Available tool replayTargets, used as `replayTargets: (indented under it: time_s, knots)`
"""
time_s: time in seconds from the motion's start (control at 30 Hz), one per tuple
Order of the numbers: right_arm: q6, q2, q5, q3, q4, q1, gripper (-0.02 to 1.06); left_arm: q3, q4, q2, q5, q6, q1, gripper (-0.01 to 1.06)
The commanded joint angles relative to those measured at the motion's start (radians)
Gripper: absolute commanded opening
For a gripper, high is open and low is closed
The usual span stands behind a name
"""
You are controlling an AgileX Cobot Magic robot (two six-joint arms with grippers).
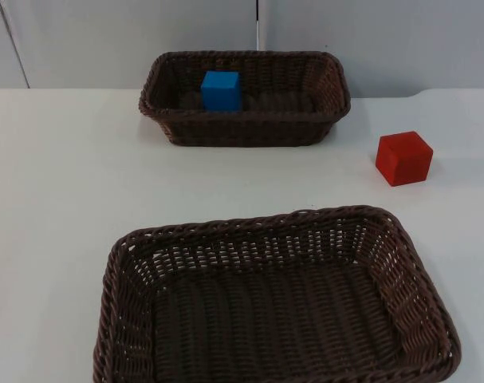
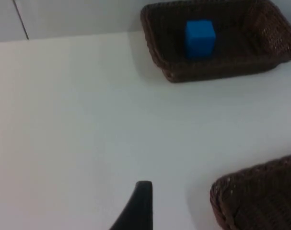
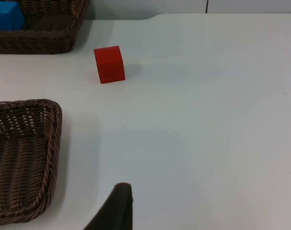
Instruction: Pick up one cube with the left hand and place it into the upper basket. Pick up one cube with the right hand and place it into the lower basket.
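Note:
A blue cube [image 1: 221, 90] [image 2: 200, 38] sits inside the upper dark wicker basket [image 1: 242, 121] [image 2: 222, 72], toward its left end. On the bare table right of that basket stands a red cube [image 1: 403, 158] [image 3: 109, 64], touched by nothing. The lower wicker basket [image 1: 257, 226] [image 3: 20, 158] near the table's front holds nothing. My left gripper [image 2: 141, 206] hangs over bare table well left of both baskets, far from the blue cube. My right gripper [image 3: 117, 208] hovers over bare table right of the lower basket, a good way short of the red cube.
The white table top [image 1: 58, 175] ends at a grey partition wall [image 1: 130, 40] just behind the upper basket. Open table surface lies left of both baskets and around the red cube. A corner of the lower basket [image 2: 260, 196] is well away from the left gripper.

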Motion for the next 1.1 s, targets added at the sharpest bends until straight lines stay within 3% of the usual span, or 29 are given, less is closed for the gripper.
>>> replayTargets:
  time_s: [0.0,0.23,1.07]
  knots:
    - [0.0,-0.003,-0.005,0.001,-0.003,-0.007,1.05,0.033,0.0,-0.037,0.018,-0.009,0.003,0.87]
    - [0.0,-0.003,-0.005,0.001,-0.003,-0.007,1.05,0.12,0.0,-0.121,0.023,-0.009,0.003,0.87]
    - [0.0,-0.003,-0.005,0.001,-0.005,-0.007,1.05,0.121,0.03,-0.172,0.046,-0.009,0.003,0.87]
